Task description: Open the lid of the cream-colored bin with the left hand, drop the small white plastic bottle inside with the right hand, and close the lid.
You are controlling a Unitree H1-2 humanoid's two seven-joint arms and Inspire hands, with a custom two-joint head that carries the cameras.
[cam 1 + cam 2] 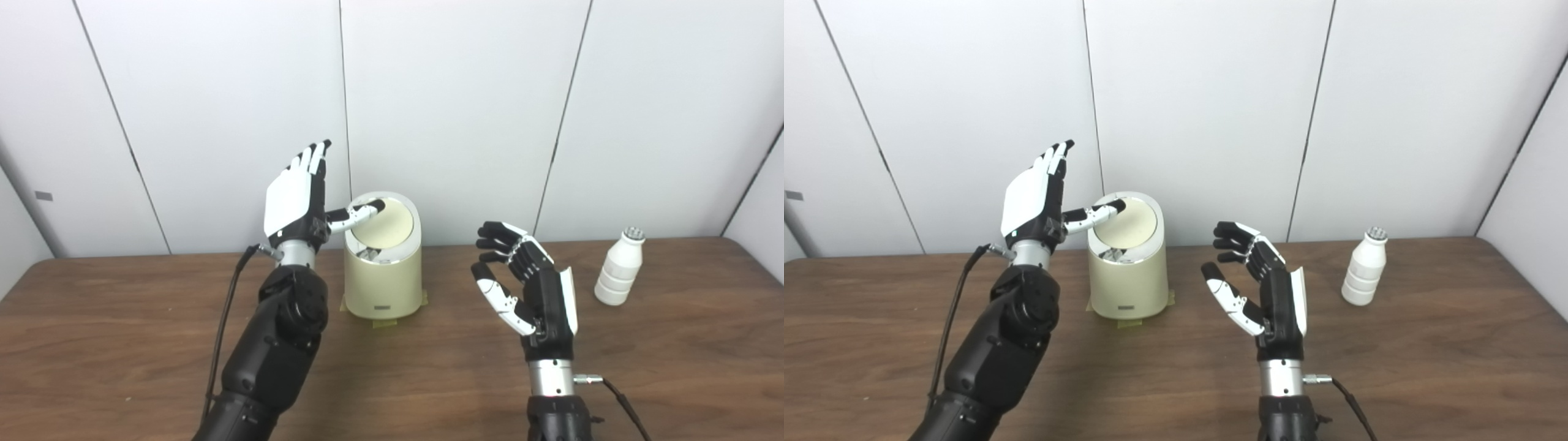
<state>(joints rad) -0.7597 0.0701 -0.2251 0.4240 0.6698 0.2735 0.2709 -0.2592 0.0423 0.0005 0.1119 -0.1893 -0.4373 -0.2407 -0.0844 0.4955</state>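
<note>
The cream-colored bin [383, 275] stands on the table at the back, a little left of centre. Its round swing lid [386, 223] is shut, with a dark reflection at its front edge. My left hand [300, 199] is raised beside the bin's upper left, fingers open and pointing up, with its thumb tip resting on the lid's far part. My right hand [528, 278] is partly closed and empty above the table, right of the bin. The small white plastic bottle [620, 268] stands upright further right of that hand; it also shows in the right eye view [1364, 267].
The wooden table [429, 367] runs to a white panelled wall behind. Yellow tape patches [386, 323] lie under the bin's base. Black cables trail from both forearms.
</note>
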